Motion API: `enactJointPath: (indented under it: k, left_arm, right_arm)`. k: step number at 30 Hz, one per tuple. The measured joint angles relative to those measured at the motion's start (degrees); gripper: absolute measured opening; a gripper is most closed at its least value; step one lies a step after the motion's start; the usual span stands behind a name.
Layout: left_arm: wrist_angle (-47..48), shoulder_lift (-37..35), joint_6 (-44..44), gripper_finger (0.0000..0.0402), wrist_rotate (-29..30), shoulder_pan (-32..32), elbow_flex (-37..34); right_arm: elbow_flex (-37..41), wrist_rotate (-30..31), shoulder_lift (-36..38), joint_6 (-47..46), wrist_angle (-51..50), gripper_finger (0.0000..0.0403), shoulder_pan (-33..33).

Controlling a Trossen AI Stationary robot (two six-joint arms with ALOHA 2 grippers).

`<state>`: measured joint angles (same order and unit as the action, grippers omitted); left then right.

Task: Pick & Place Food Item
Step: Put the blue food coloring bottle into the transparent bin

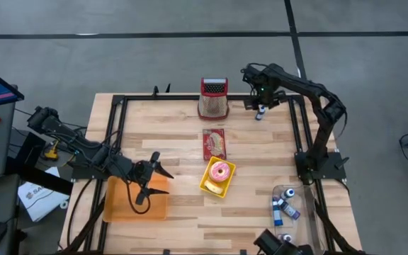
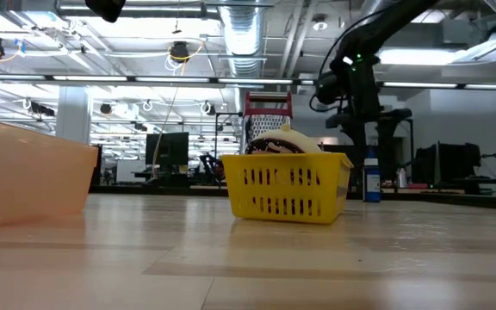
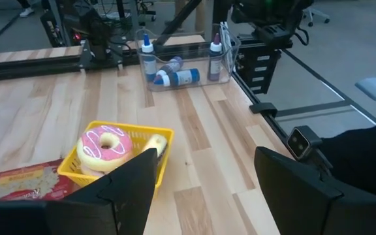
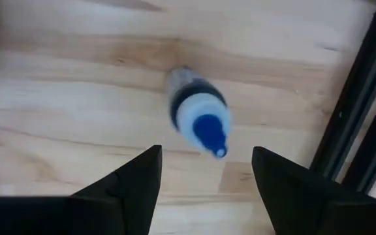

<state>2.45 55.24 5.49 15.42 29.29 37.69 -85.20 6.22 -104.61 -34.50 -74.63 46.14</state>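
A small bottle with a blue cap [image 4: 200, 119] stands upright on the wooden table near its far right corner [image 1: 261, 112]. My right gripper [image 4: 204, 171] hangs above it, pointing down and open, one finger to each side of the cap and clear of it. In the low view the bottle [image 2: 371, 177] stands under the gripper [image 2: 358, 112]. A pink-iced donut [image 3: 105, 145] lies in a yellow basket [image 1: 218, 177] at the table's middle. My left gripper [image 1: 154, 183] waits open above an orange tray [image 1: 134, 202] at the near left.
A red packet [image 1: 214, 144] lies just beyond the basket, and a red-topped grater [image 1: 214, 97] stands at the far edge. A clear tub with several small bottles [image 1: 286, 207] sits at the near right. A black frame rail [image 4: 358, 98] runs close beside the bottle.
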Motion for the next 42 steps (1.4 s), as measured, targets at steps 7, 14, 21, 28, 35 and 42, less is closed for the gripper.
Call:
enactJointPath:
  k: [7, 14, 21, 28, 35, 42]
  left_arm:
    - [0.2, 0.0, 0.0, 0.025, -0.2, 0.6, 0.0]
    - [0.1, 0.0, -0.6, 0.025, -0.2, -0.1, 0.0]
    - [0.1, 0.0, -1.0, 0.025, 0.1, -2.0, 0.0]
    - [0.0, 0.0, -1.2, 0.025, 0.1, -2.3, 0.0]
    - [0.0, 0.0, -1.2, 0.025, 0.0, -2.3, 0.0]
    - [0.0, 0.0, -1.2, 0.025, 0.0, -2.3, 0.0]
  right_arm:
    - [8.5, -2.3, 3.8, 1.2, 10.1, 0.023, 2.4]
    - [14.7, -5.0, 7.3, 3.7, 18.9, 0.023, 4.9]
    - [16.3, -5.8, 8.0, 5.1, 21.7, 0.0211, 5.4]
    - [16.3, -6.4, 8.0, 5.6, 23.0, 0.0174, 5.4]
    - [16.2, -6.3, 8.2, 5.6, 22.4, 0.0111, 5.4]
    - [16.2, -6.2, 8.5, 6.1, 20.3, 0.0109, 3.3]
